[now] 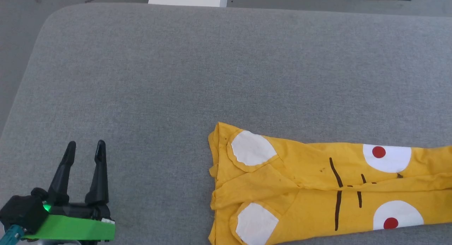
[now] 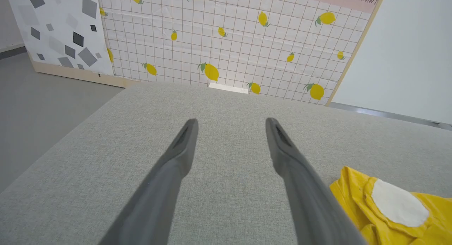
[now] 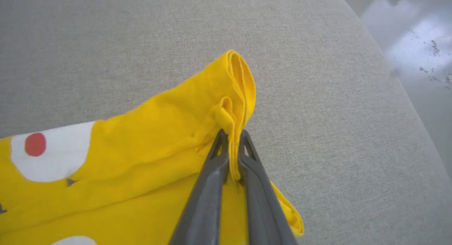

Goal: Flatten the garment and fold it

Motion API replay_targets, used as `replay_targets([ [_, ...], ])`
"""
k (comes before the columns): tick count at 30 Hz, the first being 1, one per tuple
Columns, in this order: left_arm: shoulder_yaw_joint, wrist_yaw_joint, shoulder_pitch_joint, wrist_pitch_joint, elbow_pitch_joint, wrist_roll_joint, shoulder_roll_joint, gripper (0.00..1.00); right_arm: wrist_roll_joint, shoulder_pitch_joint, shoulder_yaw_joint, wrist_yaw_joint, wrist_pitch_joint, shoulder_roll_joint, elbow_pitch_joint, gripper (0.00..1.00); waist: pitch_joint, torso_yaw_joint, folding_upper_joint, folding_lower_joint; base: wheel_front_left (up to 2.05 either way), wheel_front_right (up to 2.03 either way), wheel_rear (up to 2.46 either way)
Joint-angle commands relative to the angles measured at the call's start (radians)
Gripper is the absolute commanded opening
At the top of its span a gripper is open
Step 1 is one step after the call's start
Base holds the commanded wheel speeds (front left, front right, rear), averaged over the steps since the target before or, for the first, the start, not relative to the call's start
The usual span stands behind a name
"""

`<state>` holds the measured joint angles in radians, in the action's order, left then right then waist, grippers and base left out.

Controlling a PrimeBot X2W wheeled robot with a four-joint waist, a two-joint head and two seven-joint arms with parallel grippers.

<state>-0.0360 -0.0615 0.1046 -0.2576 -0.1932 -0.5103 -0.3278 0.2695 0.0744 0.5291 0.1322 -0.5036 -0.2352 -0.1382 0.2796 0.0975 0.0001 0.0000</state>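
A grey fabric-covered tabletop [image 1: 176, 79] with rounded corners stands before a wall panel [image 2: 229, 43] of white grid printed with lemons. The garment [image 1: 303, 188], a yellow T-shirt gathered into a long band, lies on the near right part of the tabletop, with white patches, red dots and short black lines facing up. The right hand [image 3: 232, 132] is clenched on a bunched, layered edge of the garment, and that fold stands up above the surface. The left hand [image 1: 86, 143] is released, fingers spread apart, over bare tabletop at the near left, well apart from the garment
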Motion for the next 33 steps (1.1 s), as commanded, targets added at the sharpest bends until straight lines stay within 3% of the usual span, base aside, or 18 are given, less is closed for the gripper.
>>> replay_targets([
  [1,-0.002,-0.005,0.019,0.001,0.004,0.009,-0.001,1.00,0.024,0.016,-0.034,-0.002,-0.022,0.008,-0.024,0.00,-0.010,-0.006,-0.0001,0.0000,0.00,0.00,0.00],
  [9,-0.029,-0.009,0.024,0.011,0.014,0.000,0.008,1.00,0.173,0.060,-0.258,-0.002,-0.185,0.025,-0.177,0.00,-0.038,-0.002,-0.0001,0.0000,0.00,0.00,0.00],
  [17,-0.045,-0.016,0.018,0.010,0.036,-0.016,0.017,1.00,0.241,-0.010,-0.489,-0.002,-0.262,0.022,-0.249,0.00,-0.042,0.035,-0.0001,0.0000,0.00,0.00,0.00],
  [33,-0.067,-0.032,-0.024,0.003,0.081,-0.039,0.042,1.00,0.283,-0.302,-0.903,-0.002,-0.300,0.011,-0.132,0.00,-0.014,0.116,-0.0001,0.0000,0.00,0.00,0.00],
])
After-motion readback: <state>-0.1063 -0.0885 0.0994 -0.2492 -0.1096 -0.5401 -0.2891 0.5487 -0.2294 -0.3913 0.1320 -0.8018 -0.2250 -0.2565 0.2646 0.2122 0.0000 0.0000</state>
